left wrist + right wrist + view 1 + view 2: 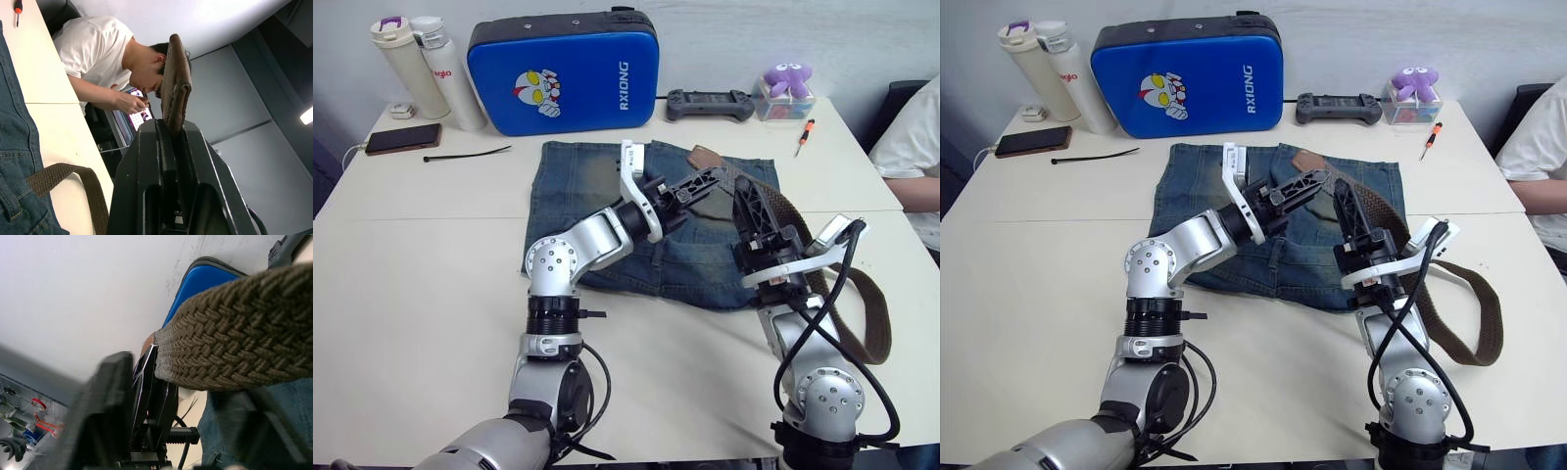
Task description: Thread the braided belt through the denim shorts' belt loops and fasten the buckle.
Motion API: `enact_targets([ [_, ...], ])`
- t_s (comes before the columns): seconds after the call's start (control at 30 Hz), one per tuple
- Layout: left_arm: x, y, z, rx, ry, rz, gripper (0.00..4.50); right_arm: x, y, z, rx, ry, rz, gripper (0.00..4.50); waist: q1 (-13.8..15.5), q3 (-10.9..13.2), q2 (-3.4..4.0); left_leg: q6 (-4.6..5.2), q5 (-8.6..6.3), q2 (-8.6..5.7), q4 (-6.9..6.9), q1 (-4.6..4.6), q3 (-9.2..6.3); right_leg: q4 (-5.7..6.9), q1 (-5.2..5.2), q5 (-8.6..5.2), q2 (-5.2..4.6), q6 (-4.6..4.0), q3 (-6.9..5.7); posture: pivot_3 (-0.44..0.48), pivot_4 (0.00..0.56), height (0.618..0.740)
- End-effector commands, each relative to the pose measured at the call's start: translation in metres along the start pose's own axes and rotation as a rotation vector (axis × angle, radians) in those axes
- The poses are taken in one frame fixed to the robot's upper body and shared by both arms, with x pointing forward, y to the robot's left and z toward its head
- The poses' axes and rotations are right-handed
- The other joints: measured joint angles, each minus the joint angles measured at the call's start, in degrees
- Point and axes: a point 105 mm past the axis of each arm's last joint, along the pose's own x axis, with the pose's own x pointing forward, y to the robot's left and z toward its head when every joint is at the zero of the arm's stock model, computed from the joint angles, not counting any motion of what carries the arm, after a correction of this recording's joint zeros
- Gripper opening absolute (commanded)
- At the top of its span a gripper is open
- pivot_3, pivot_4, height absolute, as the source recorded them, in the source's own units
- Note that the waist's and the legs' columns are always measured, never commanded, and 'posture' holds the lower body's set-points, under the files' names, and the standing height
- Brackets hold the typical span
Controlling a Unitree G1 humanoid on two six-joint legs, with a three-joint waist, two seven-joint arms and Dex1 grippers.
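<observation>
Left gripper (710, 177) pinches the tan leather tip of the dark brown braided belt (876, 313) above the faded blue denim shorts (570, 186), probably passing it to the right gripper. Right gripper (747, 201), alongside, is closing around the strap.

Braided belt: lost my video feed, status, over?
Left gripper shut on dark brown braided belt, tan leather end. Right gripper closing mid-strap. Faded blue denim shorts flat. Nothing blocking.

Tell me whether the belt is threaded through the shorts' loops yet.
Not visibly. The braided belt trails loose off the denim shorts onto the table, its tan end pinched in the left gripper.
</observation>
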Motion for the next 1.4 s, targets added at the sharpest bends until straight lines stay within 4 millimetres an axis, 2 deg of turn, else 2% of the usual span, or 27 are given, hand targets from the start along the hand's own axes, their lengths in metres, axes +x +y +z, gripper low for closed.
enact_targets([
  [0.03, 0.004, -0.013, -0.008, -0.006, 0.006, -0.055, 0.0, 0.0, 0.014, 0.011, -0.006, -0.051, 0.057, 0.49, -0.01, 0.0, 0.0, 0.0, 0.0, 0.0, 0.0, 0.0, 0.0, 0.01, 0.0, 0.0, 0.0, 0.0, 0.0, 0.0, 0.15, 0.74],
  [0.07, 0.003, -0.012, -0.008, -0.003, 0.007, -0.051, 0.0, 0.0, 0.015, 0.013, -0.005, -0.06, 0.059, 0.04, -0.02, 0.0, 0.0, 0.0, 0.0, 0.0, 0.0, 0.0, 0.0, 0.0, -0.01, 0.0, 0.0, 0.0, 0.0, 0.0, 0.15, 0.74],
  [0.23, -0.001, -0.012, -0.005, 0.035, 0.014, -0.044, 0.0, 0.0, 0.018, 0.021, -0.035, -0.059, 0.071, 0.04, -0.01, 0.0, 0.0, -0.01, 0.0, 0.0, 0.0, 0.0, 0.0, 0.0, -0.01, 0.0, 0.0, 0.0, 0.0, 0.0, 0.15, 0.74],
  [0.27, -0.004, -0.012, -0.003, 0.05, 0.017, -0.048, 0.89, -0.001, 0.02, 0.028, -0.074, -0.047, 0.075, 0.0, -0.01, 0.0, 0.0, -0.01, 0.0, 0.0, 0.0, 0.0, 0.0, 0.0, -0.01, 0.0, 0.0, 0.0, 0.0, 0.0, 0.15, 0.74],
  [0.3, -0.005, -0.013, -0.002, 0.059, 0.018, -0.05, 1.06, -0.002, 0.021, 0.033, -0.101, -0.038, 0.078, 0.0, -0.01, 0.0, 0.0, -0.01, 0.0, 0.0, 0.0, 0.0, 0.0, 0.0, -0.01, 0.0, 0.0, 0.0, 0.0, 0.0, 0.15, 0.74],
  [0.43, -0.018, -0.005, 0.004, 0.139, 0.042, -0.015, 2.72, -0.006, 0.025, 0.069, -0.27, 0.04, 0.054, 0.0, 0.08, 0.0, 0.0, 0.07, 0.04, -0.06, 0.02, -0.02, 0.04, -0.01, 0.02, 0.0, -0.05, 0.0, 0.03, 0.0, 0.15, 0.74],
  [0.57, -0.038, 0.004, 0.006, 0.229, 0.094, 0.026, 4.37, -0.016, 0.005, 0.107, -0.417, 0.17, -0.105, 0.0, 0.08, 0.0, 0.0, 0.11, 0.06, -0.06, -0.07, -0.02, 0.09, 0.01, 0.06, 0.0, -0.05, -0.01, 0.04, 0.0, 0.15, 0.74],
  [0.67, -0.052, 0.007, 0.003, 0.361, 0.171, 0.045, 4.48, -0.022, -0.009, 0.119, -0.5, 0.296, -0.193, 0.0, -0.01, 0.0, 0.0, 0.19, 0.1, -0.06, -0.07, -0.02, 0.21, -0.02, 0.09, 0.0, -0.06, -0.01, 0.12, 0.0, 0.15, 0.74],
  [0.83, -0.078, 0.014, -0.003, 0.695, 0.373, 0.087, 4.48, -0.027, -0.036, 0.119, -0.601, 0.456, -0.317, 0.0, -0.07, -0.01, 0.01, 0.22, 0.1, -0.05, -0.08, 0.03, 0.35, -0.09, 0.08, 0.0, -0.05, -0.01, 0.26, 0.0, 0.15, 0.74],
  [0.97, -0.103, 0.016, -0.005, 0.817, 0.519, 0.088, 4.48, -0.029, -0.054, 0.115, -0.681, 0.553, -0.377, 0.0, 0.0, -0.01, 0.04, 0.25, 0.09, -0.05, -0.08, 0.02, 0.37, -0.18, 0.05, 0.01, -0.05, -0.03, 0.29, 0.0, 0.15, 0.74],
  [1.03, -0.11, 0.015, -0.004, 0.85, 0.555, 0.083, 4.48, -0.027, -0.061, 0.115, -0.689, 0.569, -0.387, 0.0, 0.01, -0.01, 0.04, 0.27, 0.07, -0.04, -0.08, 0.01, 0.35, -0.23, 0.06, 0.01, -0.06, -0.03, 0.28, 0.0, 0.15, 0.74],
  [1.23, -0.11, 0.01, -0.004, 0.896, 0.569, 0.042, 4.48, -0.016, -0.055, 0.119, -0.672, 0.549, -0.334, 0.0, 0.31, -0.01, 0.05, 0.38, 0.05, -0.07, -0.07, -0.07, 0.33, -0.31, 0.04, 0.02, -0.17, -0.03, 0.23, 0.0, 0.15, 0.74],
  [1.37, -0.098, 0.009, -0.017, 0.923, 0.59, -0.036, 4.48, -0.016, -0.049, 0.122, -0.687, 0.558, -0.317, 0.0, 0.41, -0.01, 0.05, 0.42, 0.02, -0.08, -0.08, -0.11, 0.33, -0.31, 0.05, 0.02, -0.18, -0.03, 0.2, 0.0, 0.15, 0.74],
  [1.4, -0.087, 0.014, -0.025, 0.967, 0.614, -0.058, 4.48, -0.017, -0.045, 0.124, -0.7, 0.564, -0.312, 0.0, 0.48, -0.01, 0.05, 0.43, 0.02, -0.08, -0.08, -0.11, 0.33, -0.3, 0.05, 0.02, -0.18, -0.03, 0.2, 0.0, 0.15, 0.74],
])
